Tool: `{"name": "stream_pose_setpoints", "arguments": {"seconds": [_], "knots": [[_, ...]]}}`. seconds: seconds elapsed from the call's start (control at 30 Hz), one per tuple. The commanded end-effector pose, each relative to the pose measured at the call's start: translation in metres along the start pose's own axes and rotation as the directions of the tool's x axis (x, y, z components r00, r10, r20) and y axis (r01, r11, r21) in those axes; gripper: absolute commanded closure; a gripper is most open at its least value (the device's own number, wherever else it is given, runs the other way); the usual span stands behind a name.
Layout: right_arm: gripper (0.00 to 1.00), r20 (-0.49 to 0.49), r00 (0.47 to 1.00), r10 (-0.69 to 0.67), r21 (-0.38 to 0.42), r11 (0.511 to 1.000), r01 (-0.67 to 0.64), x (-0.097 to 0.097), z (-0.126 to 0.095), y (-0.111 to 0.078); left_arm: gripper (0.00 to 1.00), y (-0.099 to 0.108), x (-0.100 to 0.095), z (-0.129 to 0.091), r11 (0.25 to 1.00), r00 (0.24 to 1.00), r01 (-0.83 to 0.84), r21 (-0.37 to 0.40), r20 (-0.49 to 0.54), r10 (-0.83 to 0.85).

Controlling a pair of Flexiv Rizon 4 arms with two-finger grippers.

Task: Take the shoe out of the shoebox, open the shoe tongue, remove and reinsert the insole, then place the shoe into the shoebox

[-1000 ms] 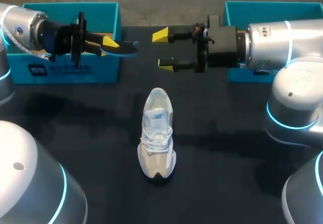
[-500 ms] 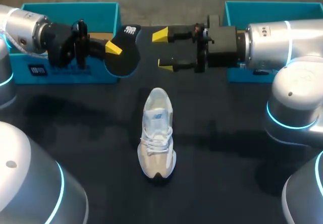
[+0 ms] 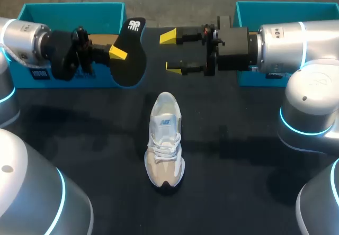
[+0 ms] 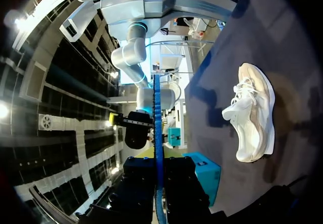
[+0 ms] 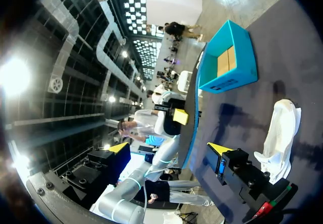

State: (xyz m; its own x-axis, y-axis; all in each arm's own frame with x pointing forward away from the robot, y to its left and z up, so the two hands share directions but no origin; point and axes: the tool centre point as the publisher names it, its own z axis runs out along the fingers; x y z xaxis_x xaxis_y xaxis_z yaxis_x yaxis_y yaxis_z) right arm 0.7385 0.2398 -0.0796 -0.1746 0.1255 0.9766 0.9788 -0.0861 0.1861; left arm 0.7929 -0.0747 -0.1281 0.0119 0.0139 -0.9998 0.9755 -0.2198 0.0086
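Now, at the left gripper (image 3: 119,52): clamps from two sides on the dark insole (image 3: 130,55) at the middle of one long edge and holds it aloft in front of the left shoebox (image 3: 69,7), presumably to keep it clear of the shoe before reinsertion. At the right gripper (image 3: 171,52): stands wide apart and empty, aimed at the insole from close by without touching, likely ready for a handover or a steadying grip. Further out, on the table (image 3: 238,166) between the arms: leaves the white shoe (image 3: 165,139) upright on its sole, outside that box, opening upward.
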Motion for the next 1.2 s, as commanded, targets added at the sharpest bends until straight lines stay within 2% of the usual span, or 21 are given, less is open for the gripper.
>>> {"name": "stream_pose_setpoints", "arguments": {"seconds": [0.03, 0.23, 1.2], "knots": [[0.00, 0.001, 1.000, 0.000, -0.004, 1.000, 0.000, -0.0001, 0.0033, -0.0005, 1.00, -0.0004, 0.0006, 0.0013, 1.000, 1.000, -0.012, -0.008, 0.015, 0.012], [0.00, 0.001, 1.000, 0.000, -0.004, 1.000, 0.000, -0.0001, 0.0033, -0.0005, 1.00, 0.0025, -0.0017, -0.0015, 0.998, 0.998, -0.056, -0.009, 0.030, 0.056], [0.00, 0.020, 1.000, 0.005, -0.001, 1.000, -0.005, -0.0014, 0.0061, 0.0022, 1.00, 0.0025, -0.0017, -0.0015, 0.998, 0.998, -0.056, -0.009, 0.030, 0.056]]}}
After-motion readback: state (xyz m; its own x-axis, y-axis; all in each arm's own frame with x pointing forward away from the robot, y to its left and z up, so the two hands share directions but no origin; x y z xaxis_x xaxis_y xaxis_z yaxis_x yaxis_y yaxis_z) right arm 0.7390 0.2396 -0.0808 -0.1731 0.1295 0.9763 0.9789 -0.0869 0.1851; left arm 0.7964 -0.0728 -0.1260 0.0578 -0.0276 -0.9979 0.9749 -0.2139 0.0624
